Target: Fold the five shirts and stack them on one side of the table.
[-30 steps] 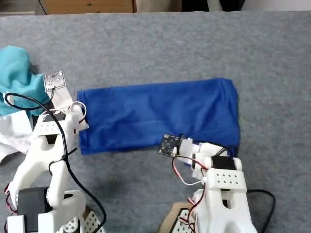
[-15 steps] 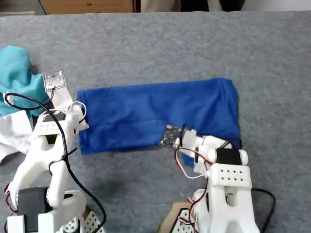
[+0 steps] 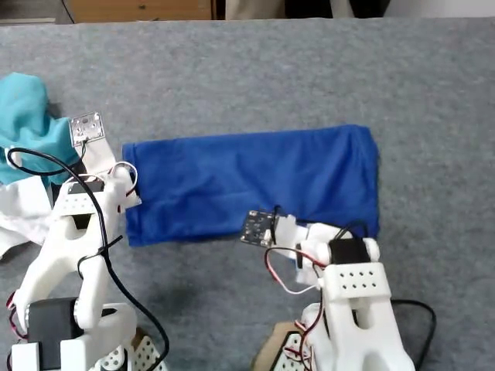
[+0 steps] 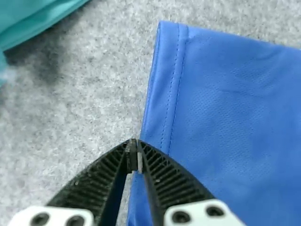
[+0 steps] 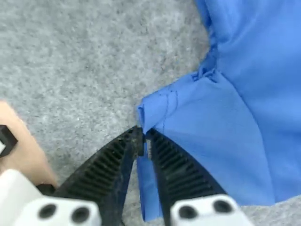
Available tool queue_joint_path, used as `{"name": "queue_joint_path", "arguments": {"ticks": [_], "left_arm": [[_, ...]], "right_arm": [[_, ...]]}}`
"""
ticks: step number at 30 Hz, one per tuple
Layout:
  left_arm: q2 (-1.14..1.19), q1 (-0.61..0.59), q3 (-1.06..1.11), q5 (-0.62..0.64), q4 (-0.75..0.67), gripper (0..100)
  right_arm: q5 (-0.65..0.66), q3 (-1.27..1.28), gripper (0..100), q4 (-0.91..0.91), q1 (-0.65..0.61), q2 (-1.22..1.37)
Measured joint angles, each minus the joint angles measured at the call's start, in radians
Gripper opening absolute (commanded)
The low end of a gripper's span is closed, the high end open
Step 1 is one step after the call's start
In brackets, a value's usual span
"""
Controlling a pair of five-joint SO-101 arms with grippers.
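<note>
Much of the middle of the grey table (image 3: 271, 69) is taken up by one blue shirt (image 3: 255, 178). It is spread flat as a long band, with its long axis running across the table from the left arm's side to the right arm's. Beyond its left end, with a strip of table between, a teal shirt (image 3: 27, 127) is heaped at the table's edge. A white cloth (image 3: 19, 209) is bunched just beside it, partly under the left arm. We take these for two of the other shirts, though the white one is too crumpled to be sure.

The left gripper (image 4: 133, 153) is shut over the hem at the middle of the blue shirt's left end, cloth lying flat beneath its jaws. The right gripper (image 5: 141, 136) is just opening at a small flap that sticks out from the near edge, where the fabric puckers and rises a little off the table. From the left pincer the shirt's body lies to the right, from the right one toward the far side, and each arm is nearest its own end. We judge the coming move to be more work by the right gripper at the flap on the near edge, the band staying flat. Nothing stands in the way of that, and the heap on the left lies apart from it.
</note>
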Motion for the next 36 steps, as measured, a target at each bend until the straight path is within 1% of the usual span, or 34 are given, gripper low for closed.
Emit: {"name": "queue_joint_path", "arguments": {"ticks": [2, 5, 14, 20, 29, 33, 36], "left_arm": [[0.0, 0.0, 0.0, 0.0, 0.0, 2], [0.0, 0.0, 0.0, 0.0, 0.0, 2], [0.0, 0.0, 0.0, 0.0, 0.0, 2], [0.0, 0.0, 0.0, 0.0, 0.0, 2], [0.0, 0.0, 0.003, 0.0, -0.006, 2], [0.0, 0.0, 0.003, 0.0, -0.006, 2], [0.0, 0.0, 0.003, 0.0, -0.006, 2]], "right_arm": [[0.0, 0.003, 18.2, 0.0, 0.0, 0.0], [0.0, 0.003, 18.1, -0.002, 0.002, 0.0], [0.028, 0.025, 18.4, -0.005, 0.057, 0.0], [0.04, 0.12, 18.5, -0.089, 0.06, 0.0], [0.04, 0.132, 18.6, -0.155, 0.06, 0.002], [0.058, 0.132, 23.1, -0.203, 0.112, 0.002], [0.091, 0.132, 23.2, -0.218, 0.163, 0.002]]}}
